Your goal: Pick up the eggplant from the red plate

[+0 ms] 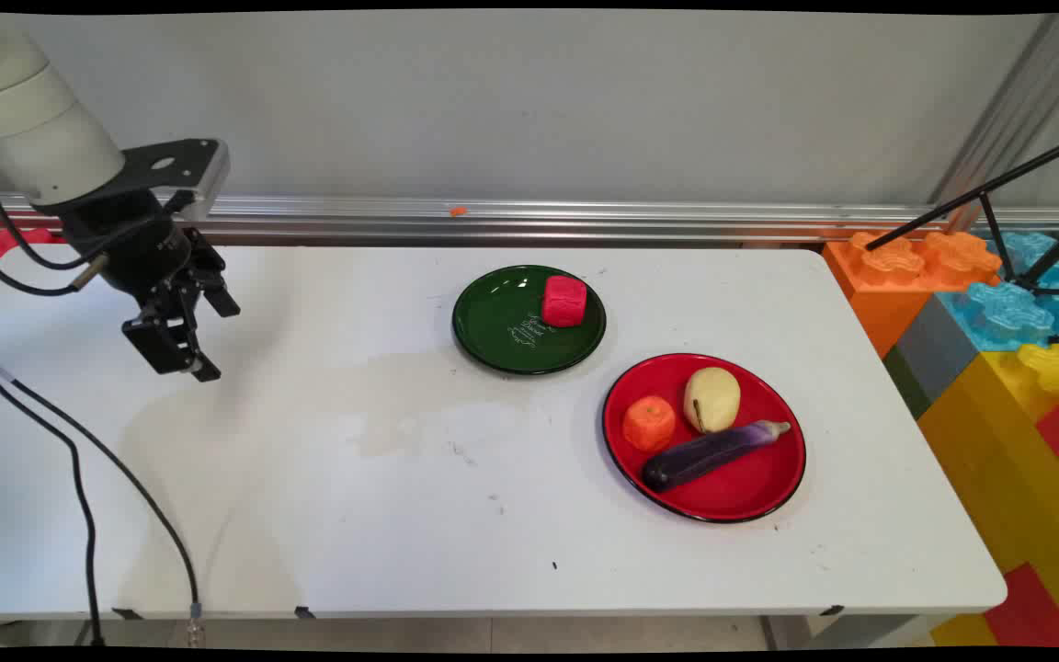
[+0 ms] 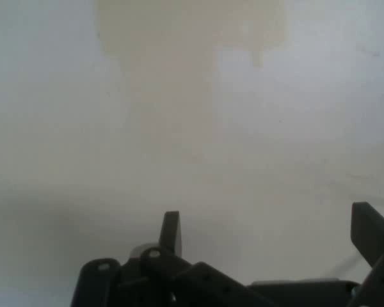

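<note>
1. Gripper [image 1: 208, 340]: we see it hanging over the left part of the white table [image 1: 309, 515], clear of the surface. It holds nothing. In the hand view its two black fingers [image 2: 171, 230] stand spread wide, with only bare tabletop between them.
2. Directly around it, we find no object within reach. Black cables [image 1: 79, 460] trail from the arm down past the table's near-left edge.
3. A little further right, a pale yellowish stain [image 1: 419, 405] spreads over the middle of the table. We take the tinted patch at the top of the hand view [image 2: 185, 25] for the same mark.
4. Beyond the stain sits a green plate [image 1: 483, 322], well apart from the gripper. A red cube [image 1: 564, 301] rests on its far-right part.
5. Just beside the green plate, nearer the camera and to the right, lies a red plate [image 1: 732, 487]. It carries three things:
   - a small orange fruit [image 1: 649, 423];
   - a yellowish pear-like piece [image 1: 711, 399] close beside the fruit;
   - a purple eggplant [image 1: 709, 452] lying slantwise in front of both.
6. Furthest off, past the table's right end, we see large coloured building blocks [image 1: 998, 303]. A metal rail [image 1: 585, 221] runs along the wall behind the table.
</note>
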Motion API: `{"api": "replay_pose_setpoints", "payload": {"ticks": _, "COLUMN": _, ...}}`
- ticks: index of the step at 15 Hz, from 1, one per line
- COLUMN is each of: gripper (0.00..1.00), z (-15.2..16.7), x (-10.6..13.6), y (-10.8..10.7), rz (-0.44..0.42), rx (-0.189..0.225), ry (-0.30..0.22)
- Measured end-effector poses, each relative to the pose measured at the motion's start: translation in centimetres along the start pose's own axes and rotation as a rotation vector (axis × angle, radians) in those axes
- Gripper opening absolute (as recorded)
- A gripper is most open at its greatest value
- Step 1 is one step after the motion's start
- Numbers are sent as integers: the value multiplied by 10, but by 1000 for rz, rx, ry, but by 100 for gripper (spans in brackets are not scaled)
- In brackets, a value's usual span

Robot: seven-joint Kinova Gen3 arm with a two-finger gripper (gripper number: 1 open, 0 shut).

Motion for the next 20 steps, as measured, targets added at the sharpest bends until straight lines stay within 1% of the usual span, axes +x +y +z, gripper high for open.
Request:
{"api": "replay_pose_setpoints", "payload": {"ticks": 2, "gripper": 100, "z": 1, "x": 2, "y": 3, "rz": 3, "rx": -13, "ry": 12}}
{"api": "replay_pose_setpoints", "payload": {"ticks": 5, "gripper": 100, "z": 4, "x": 11, "y": 13, "rz": 0, "rx": -32, "ry": 37}}
{"api": "replay_pose_setpoints", "payload": {"ticks": 9, "gripper": 100, "z": 9, "x": 37, "y": 29, "rz": -24, "rx": -43, "ry": 82}}
{"api": "replay_pose_setpoints", "payload": {"ticks": 13, "gripper": 100, "z": 15, "x": 75, "y": 44, "rz": -74, "rx": -38, "ry": 136}}
{"api": "replay_pose_setpoints", "payload": {"ticks": 15, "gripper": 100, "z": 18, "x": 94, "y": 51, "rz": -112, "rx": -36, "ry": 160}}
{"api": "replay_pose_setpoints", "payload": {"ticks": 17, "gripper": 100, "z": 21, "x": 117, "y": 58, "rz": -155, "rx": -38, "ry": 187}}
{"api": "replay_pose_setpoints", "payload": {"ticks": 20, "gripper": 100, "z": 24, "x": 145, "y": 67, "rz": -198, "rx": -43, "ry": 215}}
